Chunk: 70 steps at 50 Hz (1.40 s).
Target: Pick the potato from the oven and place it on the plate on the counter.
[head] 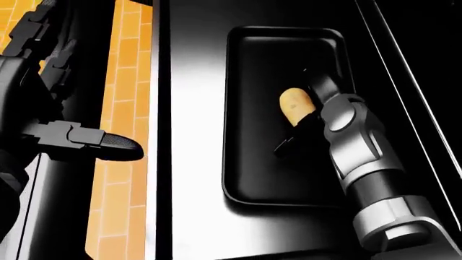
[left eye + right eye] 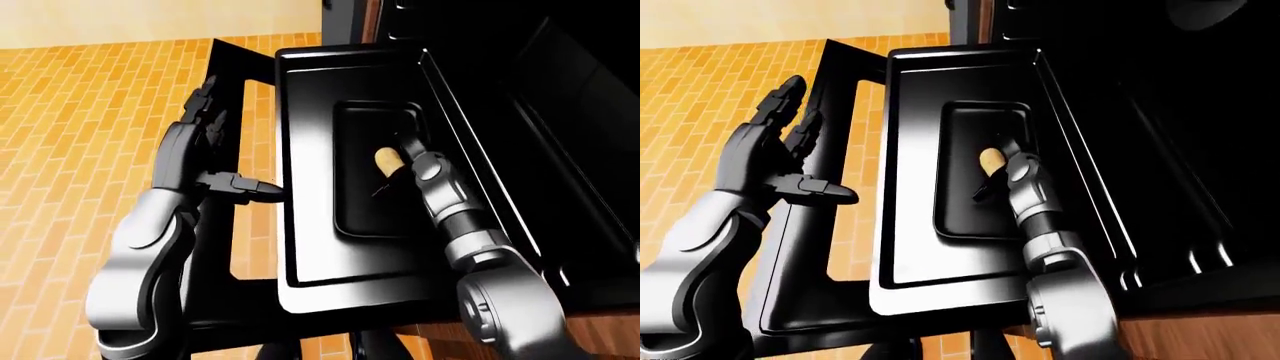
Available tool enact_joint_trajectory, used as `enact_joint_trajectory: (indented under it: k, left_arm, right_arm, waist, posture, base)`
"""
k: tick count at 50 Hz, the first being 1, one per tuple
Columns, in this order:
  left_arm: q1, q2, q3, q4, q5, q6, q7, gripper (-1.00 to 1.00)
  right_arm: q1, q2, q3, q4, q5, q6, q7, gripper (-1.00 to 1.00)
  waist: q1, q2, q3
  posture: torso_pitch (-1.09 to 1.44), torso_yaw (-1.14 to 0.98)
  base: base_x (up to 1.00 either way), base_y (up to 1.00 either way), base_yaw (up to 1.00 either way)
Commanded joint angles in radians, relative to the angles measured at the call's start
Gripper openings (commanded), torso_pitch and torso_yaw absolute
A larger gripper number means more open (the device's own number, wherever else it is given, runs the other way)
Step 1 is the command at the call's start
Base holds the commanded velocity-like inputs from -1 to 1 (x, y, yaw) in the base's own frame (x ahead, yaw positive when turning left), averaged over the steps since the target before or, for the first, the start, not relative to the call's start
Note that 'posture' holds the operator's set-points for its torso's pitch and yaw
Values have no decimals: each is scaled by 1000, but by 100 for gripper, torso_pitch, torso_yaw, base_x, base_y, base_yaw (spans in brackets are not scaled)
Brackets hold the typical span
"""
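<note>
Your one potato (image 1: 295, 106) is a small, pale tan oval with a smooth, faintly speckled skin, lighter on its upper end in the head view. It lies in the single black tray (image 1: 253, 162), a shallow rectangular pan with rounded corners and a raised rim. The tray sits on the inner side of the open oven door (image 2: 305, 247), and the potato is in the tray's upper right part as the head view shows it.

Your right hand (image 1: 314, 111) is down in the tray, right against the potato's right side. One dark finger runs along the potato's upper right edge and another pokes out below it towards the tray floor. You cannot tell from these views whether the fingers have closed round the potato or only touch it; the wrist hides the far side.

Your left hand (image 2: 770, 154) is held well apart from the tray, over the open oven door (image 2: 805, 300) at the left of the right-eye view. Its fingers are spread and hold nothing: two point up the picture and the thumb sticks out sideways towards the tray.

Orange brick floor (image 2: 60, 135) fills the left of both eye views.
</note>
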<state>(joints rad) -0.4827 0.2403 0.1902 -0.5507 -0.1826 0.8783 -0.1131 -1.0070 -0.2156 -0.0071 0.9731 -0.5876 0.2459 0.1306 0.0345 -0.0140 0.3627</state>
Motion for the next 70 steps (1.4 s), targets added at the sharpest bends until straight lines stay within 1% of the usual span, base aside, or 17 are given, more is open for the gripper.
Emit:
enact_joint_trajectory:
  k: [1,3,5,6,7,12,14,24,27,30,43,47,48,54,62,67,70]
  left_arm:
    - [-22,8,8,-27,1,-37,1,100]
    - [-23,8,8,-24,1,-38,1,100]
    - [-26,8,9,-29,-1,-30,3,100]
    - [-25,8,8,-30,-1,-31,3,100]
    - [-24,8,12,-32,-3,-29,2,100]
    - [-26,11,16,-42,-12,-20,5,100]
    - [-26,12,16,-42,-13,-21,6,100]
    - [-35,18,18,-48,-24,-15,10,100]
    - [-36,20,20,-44,-27,-18,10,100]
    - [-38,22,22,-50,-31,-12,11,100]
    - [-33,22,18,-54,-31,-10,15,100]
    - [-30,20,18,-56,-31,-10,13,100]
    - [-27,17,16,-49,-29,-19,13,100]
    - [-29,17,19,-48,-31,-18,14,100]
    - [-35,23,26,-54,-41,-9,21,100]
    - [-42,28,29,-54,-48,-6,25,100]
    - [-51,33,34,-56,-54,1,29,100]
  right_arm:
    - [-22,-14,-8,-16,-9,3,-6,91]
    - [-21,-14,-8,-25,-14,8,-7,86]
    - [-18,-12,-7,-24,-20,6,-9,69]
    - [-14,-11,-5,-25,-23,4,-11,56]
    - [-9,-13,6,-19,-42,5,-15,48]
    - [2,-12,9,13,-78,-15,-33,37]
    - [13,-12,15,0,-99,-8,-34,25]
    - [36,17,38,72,-182,-53,-78,14]
    - [43,28,45,84,-203,-60,-88,7]
    - [47,29,48,90,-221,-65,-94,-16]
    - [69,22,42,59,-254,-65,-96,-65]
    - [60,19,38,61,-257,-75,-111,-91]
    - [45,5,25,-19,-251,-62,-101,-100]
    - [42,-6,10,-174,-251,-18,-49,-100]
    - [36,-2,-1,-350,-258,33,28,-100]
    - [45,8,0,-415,-258,41,54,-100]
    - [62,13,-3,-511,-263,68,92,-100]
  waist:
    - [-4,2,-38]
    - [-2,3,-40]
    - [-1,4,-42]
    - [-1,4,-42]
    - [-1,4,-43]
    - [-1,5,-49]
    - [-2,5,-54]
    - [0,7,-81]
    - [1,9,-87]
    - [3,11,-92]
    - [16,23,-105]
    - [19,26,-105]
    - [20,27,-105]
    - [25,28,-101]
    - [22,21,-115]
    - [19,20,-119]
    - [18,21,-120]
  posture:
    - [109,0]
    - [111,0]
    - [112,0]
    - [113,0]
    - [114,0]
    - [119,0]
    - [120,0]
    - [129,0]
    - [132,0]
    - [134,0]
    - [144,0]
    - [144,0]
    - [144,0]
    - [144,0]
    - [144,0]
    - [144,0]
    - [144,0]
  base:
    - [0,0,0]
    - [0,0,0]
    - [0,0,0]
    - [0,0,0]
    - [0,0,0]
    - [0,0,0]
    - [0,0,0]
    - [0,0,0]
    - [0,0,0]
    - [0,0,0]
    - [0,0,0]
    - [0,0,0]
    - [0,0,0]
    - [0,0,0]
    - [0,0,0]
    - [0,0,0]
    - [0,0,0]
